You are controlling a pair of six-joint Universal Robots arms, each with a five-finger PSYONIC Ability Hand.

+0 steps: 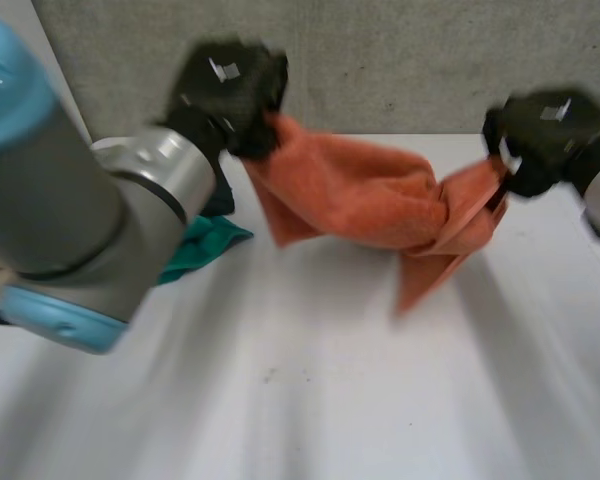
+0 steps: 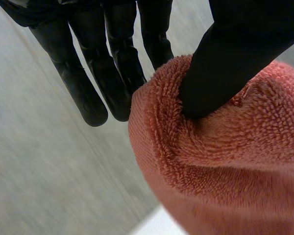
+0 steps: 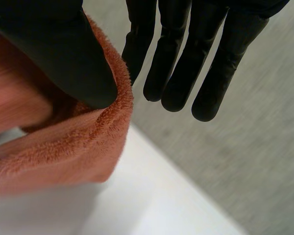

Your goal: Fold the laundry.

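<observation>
So the orange towel (image 1: pixel 360 200) is up off the white table (image 1: pixel 310 400), strung between both hands over the table's far half and sagging in the middle. One loose flap dangles toward the table top, and I can't tell if it touches.

The left hand (image 1: pixel 230 95) pinches one top corner. In its wrist view the thumb (image 2: pixel 235 63) digs into the terry and clamps it, while the other fingers (image 2: pixel 88 98) stick out straight beside the cloth, holding nothing. The right hand (image 1: pixel 545 135) does the same at the opposite end: thumb pressed onto the towel's edge, the rest of the fingers straight and free. A teal cloth (image 1: pixel 205 245) lies crumpled on the table's left side, behind the left arm.

Handling-wise, my guess is it's light, thick, totally floppy terry that won't keep any shape by itself. The pile looks grippy, so slipping isn't a big worry, and nothing's fragile. The end at the right hand looks bunched and doubled over, so that grip probably isn't on a clean corner. I'd hold the two corners of one edge and pull it taut before laying it on the table.
</observation>
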